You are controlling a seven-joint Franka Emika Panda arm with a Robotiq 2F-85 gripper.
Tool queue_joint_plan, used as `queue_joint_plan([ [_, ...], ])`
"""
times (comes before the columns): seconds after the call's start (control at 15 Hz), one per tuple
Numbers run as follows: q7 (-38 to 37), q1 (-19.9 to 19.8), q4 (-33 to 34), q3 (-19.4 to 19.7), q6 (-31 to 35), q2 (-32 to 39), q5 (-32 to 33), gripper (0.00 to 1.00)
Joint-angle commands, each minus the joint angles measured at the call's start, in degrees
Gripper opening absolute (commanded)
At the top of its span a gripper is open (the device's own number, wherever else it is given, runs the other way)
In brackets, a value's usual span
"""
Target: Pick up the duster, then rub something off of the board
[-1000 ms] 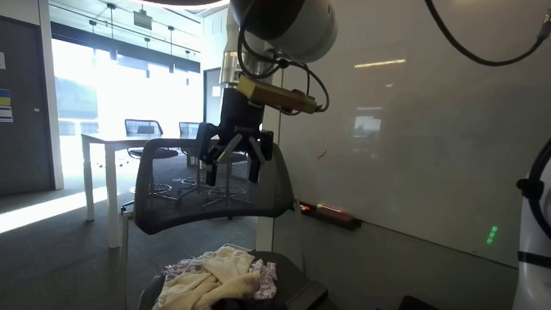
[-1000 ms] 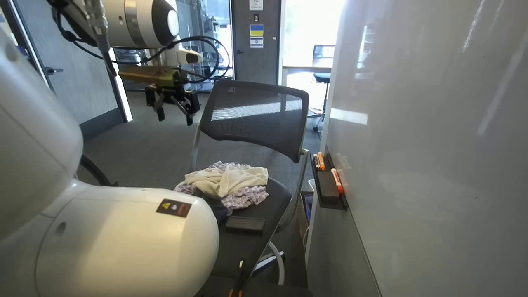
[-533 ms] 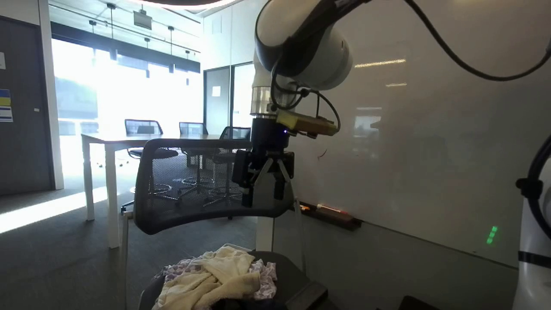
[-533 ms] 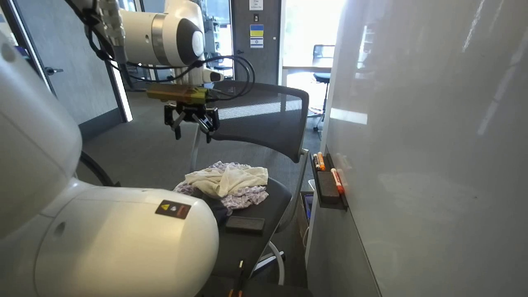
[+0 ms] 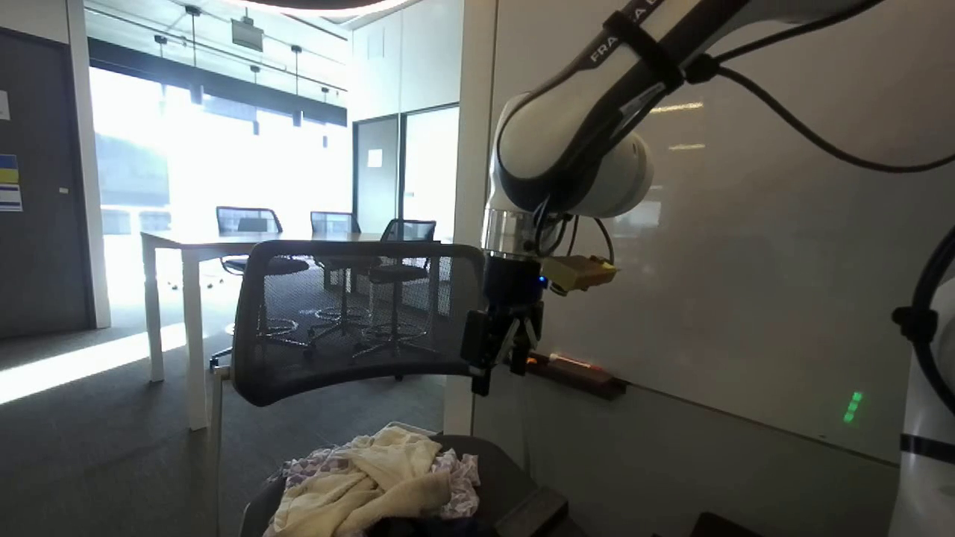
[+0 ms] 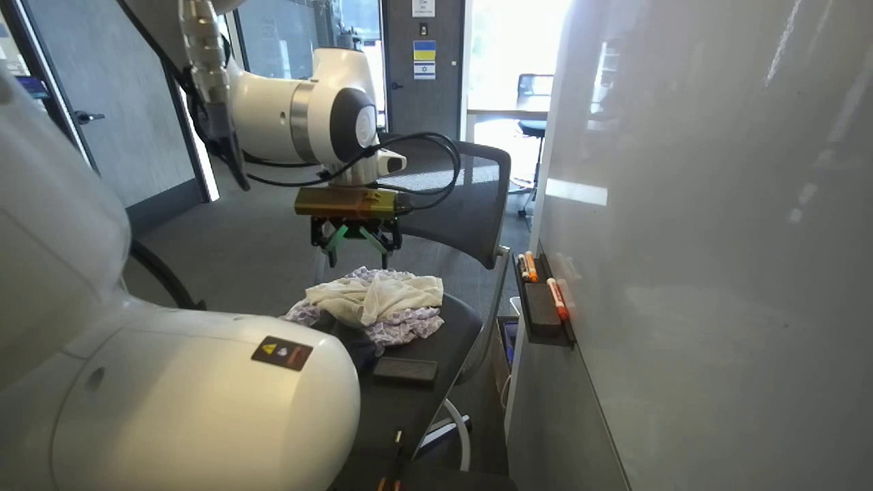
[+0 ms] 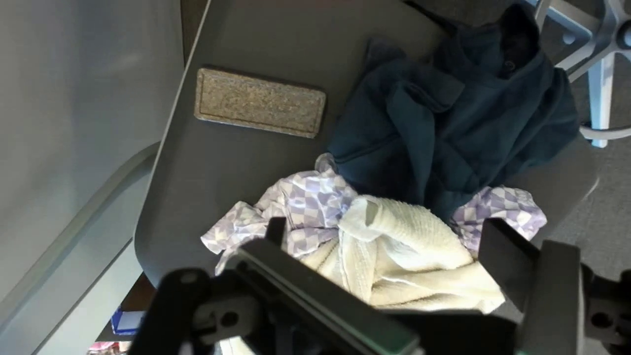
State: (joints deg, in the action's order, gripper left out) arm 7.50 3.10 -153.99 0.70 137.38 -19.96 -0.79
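Gripper (image 6: 359, 262) is spread, holding nothing, above the cloth pile (image 6: 372, 303); duster (image 7: 260, 102) lies just beside that pile, so a straight drop without shifting over first would probably snag cloth instead.

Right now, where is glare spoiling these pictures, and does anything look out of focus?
In an exterior view, the window is mostly washed out to white; in both exterior views, the board shows pale reflections; in the wrist view, the tool looks slightly soft, while the duster shows its grain clearly.
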Motion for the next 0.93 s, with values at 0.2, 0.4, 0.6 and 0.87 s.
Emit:
queue_joint_plan([
  [0.2, 0.74, -0.91, -1.10, 0.54, -0.01, 0.11, 0.57, 1.00],
  [0.4, 0.72, -0.85, -1.10, 0.42, -0.01, 0.12, 0.58, 1.00],
  [0.6, 5.14, 0.10, -1.52, -0.10, -3.55, 1.49, 2.89, 1.00],
  [0.87, 8.95, -0.37, -3.35, -0.46, -1.31, 7.94, 8.62, 1.00],
])
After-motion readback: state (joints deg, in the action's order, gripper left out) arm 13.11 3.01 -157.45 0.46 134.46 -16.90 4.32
